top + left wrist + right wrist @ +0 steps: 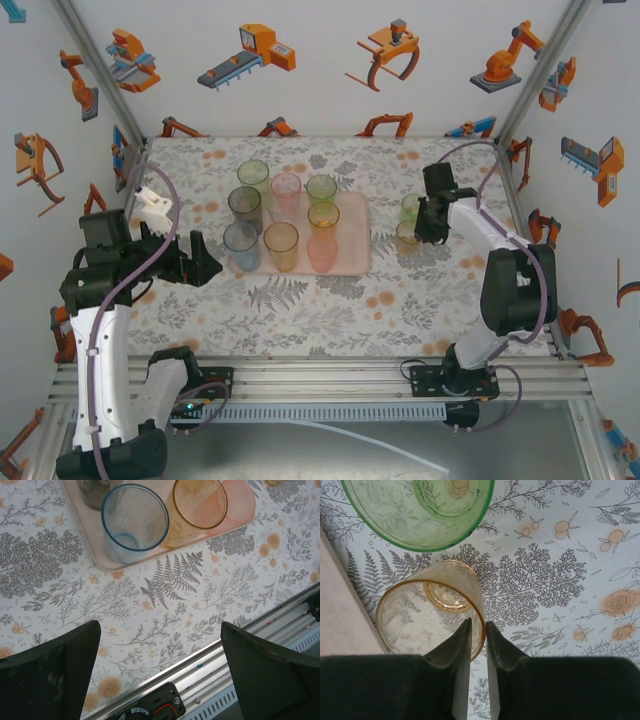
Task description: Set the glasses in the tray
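Currently the right gripper [479, 627] stands right of the tray [340, 610], its jaws nearly pressed together astride the wall of an amber glass [420, 620]. The pads do not pinch it yet. That glass stands on the table [560, 580] just beside the tray's right edge. A green glass [420, 510] is close beyond it, cut off by the frame. Open table lies to the right. The left gripper [160, 680] is spread wide and empty over bare table by the near rail [215, 677], apart from the tray's near left corner, where a blue glass [135, 522] stands. Eight glasses [281, 240] crowd the tray; their overlap hides their bases.
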You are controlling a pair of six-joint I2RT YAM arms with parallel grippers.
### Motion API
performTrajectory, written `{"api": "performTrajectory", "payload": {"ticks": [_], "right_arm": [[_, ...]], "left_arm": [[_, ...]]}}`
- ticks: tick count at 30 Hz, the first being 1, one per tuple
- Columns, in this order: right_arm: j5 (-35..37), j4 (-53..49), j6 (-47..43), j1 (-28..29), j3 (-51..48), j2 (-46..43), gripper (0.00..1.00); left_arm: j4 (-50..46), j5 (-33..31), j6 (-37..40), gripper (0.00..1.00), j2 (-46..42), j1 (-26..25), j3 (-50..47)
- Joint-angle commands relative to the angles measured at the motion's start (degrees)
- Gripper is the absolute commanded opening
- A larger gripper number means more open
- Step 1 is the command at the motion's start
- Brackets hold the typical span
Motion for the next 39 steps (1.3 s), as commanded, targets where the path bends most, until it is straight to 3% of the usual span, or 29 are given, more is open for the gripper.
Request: {"api": "performTrajectory", "payload": {"ticks": [1, 12, 28, 39], "right_arm": [[-0.69, 0.63, -0.35, -0.29, 1.53, 0.49, 0.17], [-1.54, -0.35, -0.86, -0.29, 1.51, -1.71, 0.07], [-3.53, -3.78, -1.47, 0.62, 1.99, -8.85, 0.05], [-0.51, -5.88, -0.31, 9.26, 4.31, -10.5, 0.05]], "left_arm": [[-0.25, 1.61, -0.31, 0.97, -0.6, 0.46, -0.89], [-0.26, 1.75, -0.4, 0.97, -0.95, 0.55, -0.76], [-0.1, 1.97, -0.59, 0.97, -1.26, 0.73, -0.6], [0.08, 2.31, -0.83, 0.97, -1.62, 0.99, -0.68]]}}
